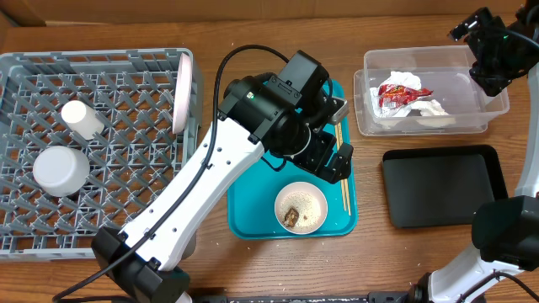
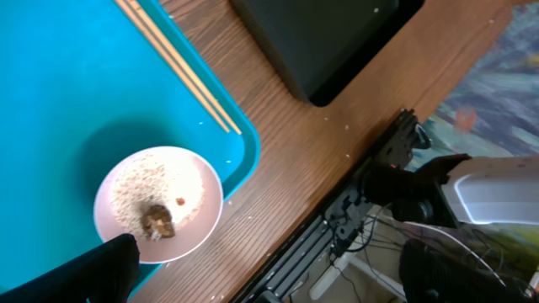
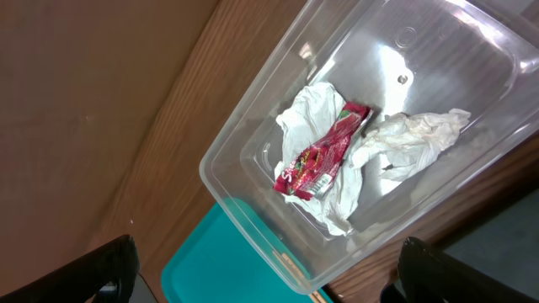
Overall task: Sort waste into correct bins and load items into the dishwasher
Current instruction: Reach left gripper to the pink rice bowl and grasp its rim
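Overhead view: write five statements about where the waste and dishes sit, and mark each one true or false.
1. The red wrapper lies in the clear tub. True.
2. The tissue lies in the black tray. False: nothing shows in that tray, and the tissue is in the clear tub beside the wrapper.
3. A bowl sits on the teal tray. True.
4. The chopsticks are loaded in the dish rack. False: they lie along the right side of the teal tray.
5. The plate stands on edge in the dish rack. True.
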{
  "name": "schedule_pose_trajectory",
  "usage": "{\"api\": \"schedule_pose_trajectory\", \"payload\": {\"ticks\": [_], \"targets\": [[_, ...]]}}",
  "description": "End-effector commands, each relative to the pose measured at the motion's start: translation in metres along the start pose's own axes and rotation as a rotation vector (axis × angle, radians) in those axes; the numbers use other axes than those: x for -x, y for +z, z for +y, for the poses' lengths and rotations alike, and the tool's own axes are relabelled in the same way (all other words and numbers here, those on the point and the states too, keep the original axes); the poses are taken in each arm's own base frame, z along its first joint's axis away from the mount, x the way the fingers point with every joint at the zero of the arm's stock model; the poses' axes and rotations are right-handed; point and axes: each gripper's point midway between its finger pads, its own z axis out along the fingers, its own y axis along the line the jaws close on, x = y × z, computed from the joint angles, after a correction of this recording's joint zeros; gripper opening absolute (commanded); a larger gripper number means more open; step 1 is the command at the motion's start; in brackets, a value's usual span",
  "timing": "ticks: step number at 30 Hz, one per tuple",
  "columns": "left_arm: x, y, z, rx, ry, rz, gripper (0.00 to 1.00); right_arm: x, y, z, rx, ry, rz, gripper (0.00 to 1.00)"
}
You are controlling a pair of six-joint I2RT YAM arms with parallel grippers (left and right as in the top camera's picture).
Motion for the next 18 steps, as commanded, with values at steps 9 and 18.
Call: {"api": "schedule_pose_trajectory", "payload": {"ticks": [9, 18], "targets": [[-0.015, 0.030, -0.042, -0.062, 0.189, 0.070, 0.93, 0.006, -0.009, 0.005, 0.023, -0.002, -0.024, 1.00], [-0.017, 0.071, -0.030, 0.092, 0.242, 0.127, 0.86, 0.006, -0.009, 0.005, 0.023, -0.002, -0.024, 1.00]]}}
